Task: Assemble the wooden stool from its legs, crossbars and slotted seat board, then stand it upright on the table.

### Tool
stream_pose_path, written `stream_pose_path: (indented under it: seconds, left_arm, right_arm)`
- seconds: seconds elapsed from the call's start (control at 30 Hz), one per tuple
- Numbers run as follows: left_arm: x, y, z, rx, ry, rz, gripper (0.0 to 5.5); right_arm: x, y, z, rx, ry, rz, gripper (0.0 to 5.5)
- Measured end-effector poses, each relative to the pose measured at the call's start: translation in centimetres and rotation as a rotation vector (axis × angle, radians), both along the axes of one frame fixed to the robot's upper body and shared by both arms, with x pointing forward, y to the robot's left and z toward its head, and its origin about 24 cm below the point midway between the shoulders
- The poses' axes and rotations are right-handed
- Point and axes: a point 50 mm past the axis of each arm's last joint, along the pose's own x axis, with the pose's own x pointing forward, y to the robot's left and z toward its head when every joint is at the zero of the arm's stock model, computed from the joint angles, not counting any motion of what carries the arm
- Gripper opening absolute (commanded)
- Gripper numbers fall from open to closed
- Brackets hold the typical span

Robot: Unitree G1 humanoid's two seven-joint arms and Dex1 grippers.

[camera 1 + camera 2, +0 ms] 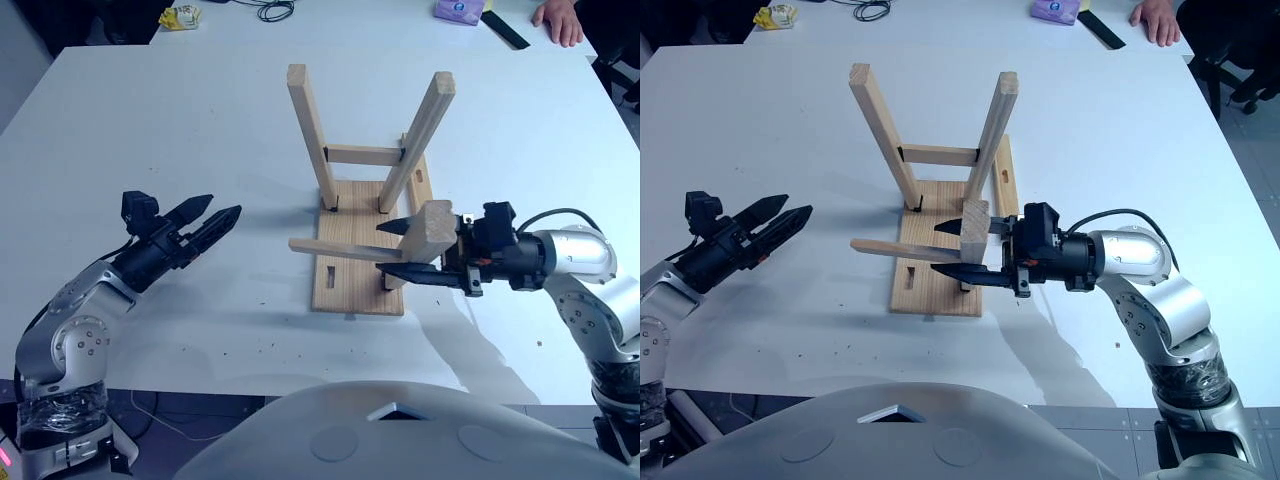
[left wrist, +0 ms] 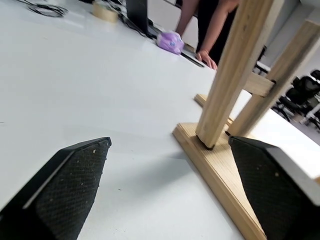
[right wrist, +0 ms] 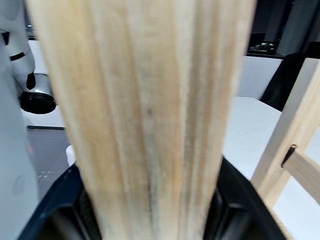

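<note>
Gripping a third leg (image 1: 432, 228) from both sides, the right pincer (image 1: 398, 250) holds it at the near right corner of the seat board (image 1: 350, 285), which lies flat in the middle of the bench (image 1: 150, 120), as seen from the head. A bar (image 1: 335, 249) juts left from that leg, and two legs (image 1: 312, 135) joined by a crossbar (image 1: 362, 155) stand in the far slots. The left pincer (image 1: 222, 208) hangs open and empty above the bench, left of the board. Left wrist view: its spread fingers (image 2: 65, 190) frame the board's edge. Right wrist view: the gripped leg stands between dark fingers (image 3: 55, 215).

A white table (image 1: 150, 130) carries the slotted seat board (image 1: 360, 292) lying flat mid-table, with a purple packet (image 1: 458, 10) at its far edge.
</note>
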Motion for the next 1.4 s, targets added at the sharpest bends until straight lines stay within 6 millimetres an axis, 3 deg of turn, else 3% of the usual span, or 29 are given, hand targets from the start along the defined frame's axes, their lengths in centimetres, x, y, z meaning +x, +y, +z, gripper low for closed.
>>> stream_pose_path:
  seconds: [0.5,1.4]
  left_arm:
    - [-2.9,-0.6,-1.4,-0.009,0.030,0.094,4.36]
    - [-3.4,-0.7,-1.6,-0.004,0.044,0.108,4.36]
  right_arm:
    - [0.9,-0.9,0.1,0.021,0.045,-0.024,2.04]
    - [1.1,0.2,-0.4,0.022,0.053,-0.033,2.04]
